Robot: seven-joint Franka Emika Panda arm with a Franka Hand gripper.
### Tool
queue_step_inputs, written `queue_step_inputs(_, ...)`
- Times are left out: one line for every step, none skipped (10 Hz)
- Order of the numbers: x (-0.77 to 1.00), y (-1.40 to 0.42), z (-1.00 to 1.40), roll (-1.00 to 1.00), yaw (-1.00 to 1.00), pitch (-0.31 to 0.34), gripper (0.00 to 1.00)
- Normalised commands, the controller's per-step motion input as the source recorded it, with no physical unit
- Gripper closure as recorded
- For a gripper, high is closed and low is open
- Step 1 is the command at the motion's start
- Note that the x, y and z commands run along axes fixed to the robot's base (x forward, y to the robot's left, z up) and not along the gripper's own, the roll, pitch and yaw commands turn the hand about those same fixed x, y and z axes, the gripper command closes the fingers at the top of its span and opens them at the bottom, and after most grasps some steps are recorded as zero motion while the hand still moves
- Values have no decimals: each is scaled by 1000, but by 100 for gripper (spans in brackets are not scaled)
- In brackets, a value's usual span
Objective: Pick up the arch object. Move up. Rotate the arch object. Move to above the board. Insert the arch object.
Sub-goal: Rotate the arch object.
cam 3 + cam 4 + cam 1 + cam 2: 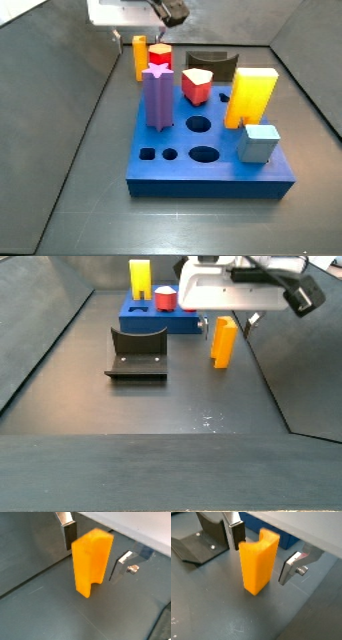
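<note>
The arch object [223,343] is a slim yellow-orange block standing upright on the dark floor, to the right of the board [154,318]. It fills the middle of both wrist views [90,562] [259,562], its notch showing at one end. In a side view it stands behind the board [139,55]. My gripper [235,318] hangs over it, open, in both wrist views [95,547] [263,552]. One of the fingers [236,537] stands on each side of the arch, with a small gap to it. The board [214,165] is a thick blue slab with holes.
On the board stand a tall yellow rectangular block [250,97], a purple star column [159,100], a red piece [198,87] and a light blue cube [259,143]. A dark arch-shaped form [210,62] sits behind. The fixture [136,356] stands left of the arch. Grey walls enclose the floor.
</note>
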Motion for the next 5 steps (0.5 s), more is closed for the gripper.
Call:
queue_step_inputs(-29,0,1000,-43,-16,10,0)
queue_step_inputs(-32,4,936,-39,-17,24,0)
queue_step_inputs(-25,9,731,-34,-19,30,0)
queue_step_inputs(-23,11,562,-29,-21,34,0)
queue_step_inputs(-19,13,448,-26,-22,34,0)
